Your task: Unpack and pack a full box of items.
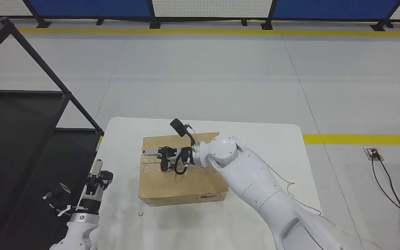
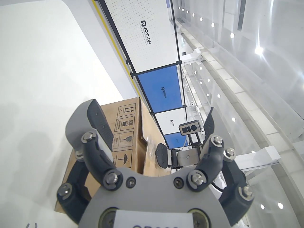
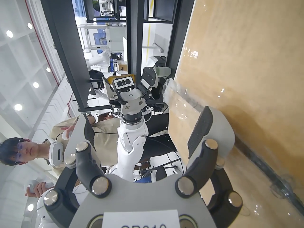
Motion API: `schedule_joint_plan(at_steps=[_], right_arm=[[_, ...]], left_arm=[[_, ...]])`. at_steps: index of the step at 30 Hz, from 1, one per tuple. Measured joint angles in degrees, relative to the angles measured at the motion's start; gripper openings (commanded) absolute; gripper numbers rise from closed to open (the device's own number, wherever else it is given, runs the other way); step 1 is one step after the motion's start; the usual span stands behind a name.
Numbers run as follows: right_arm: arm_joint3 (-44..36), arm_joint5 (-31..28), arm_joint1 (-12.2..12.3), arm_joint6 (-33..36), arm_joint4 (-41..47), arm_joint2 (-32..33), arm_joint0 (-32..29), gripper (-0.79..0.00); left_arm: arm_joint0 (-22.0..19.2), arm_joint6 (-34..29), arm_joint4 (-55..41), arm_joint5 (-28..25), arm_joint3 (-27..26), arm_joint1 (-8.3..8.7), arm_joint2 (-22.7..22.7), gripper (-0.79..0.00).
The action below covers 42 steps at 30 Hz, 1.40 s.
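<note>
The right tool (image 1: 164,157) hangs spread over the far left of the cardboard box (image 1: 187,184). The left tool (image 1: 100,176), also spread, is beside the worktop (image 1: 269,150), near left

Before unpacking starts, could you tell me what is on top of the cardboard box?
The right gripper, open, is over the closed top of the cardboard box, where clear tape runs along the seam. With the top shut, whatever is inside is hidden.

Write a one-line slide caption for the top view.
Open right tool hangs over the cardboard box on a white table.
</note>
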Motion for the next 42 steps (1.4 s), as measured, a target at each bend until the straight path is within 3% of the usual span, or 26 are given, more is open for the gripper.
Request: schedule_joint_plan(at_steps=[5, 11, 20, 24, 34, 38, 42], right_arm=[[2.0, -2.7, 0.7, 3.3, -1.3, 1.0, 0.2, 0.0], [1.9, -4.1, 2.6, 1.8, -4.2, 2.9, -0.6, 0.0], [-2.7, -7.4, 8.3, 1.8, -4.6, 10.2, -4.8, 0.0], [-9.0, -6.6, 11.3, 2.6, -5.8, 14.2, -8.5, 0.0], [-35.4, 4.3, 19.2, 1.2, -13.0, 28.5, -24.0, 0.0], [-44.3, 7.4, 21.1, 1.4, -14.3, 33.6, -30.3, 0.0], [-47.9, 10.1, 22.1, 0.1, -14.8, 36.7, -33.5, 0.0]], left_arm=[[-0.9, -1.0, 0.8, 0.3, -0.3, 0.1, 0.2, 0.0], [-2.1, -2.4, 1.9, 0.7, -0.6, 0.23, 0.9, 0.0], [-3.6, -3.7, 3.5, 1.4, -1.1, 0.31, 2.4, 0.0], [-4.3, -3.9, 4.1, 1.9, -1.1, 0.32, 3.0, 0.0], [-5.7, -3.6, 5.1, 2.6, -0.8, 0.28, 4.7, 0.0], [-6.3, -3.5, 5.3, 3.0, -0.6, 0.27, 5.2, 0.0], [-6.9, -3.4, 5.6, 3.4, -0.7, 0.25, 5.8, 0.0]])
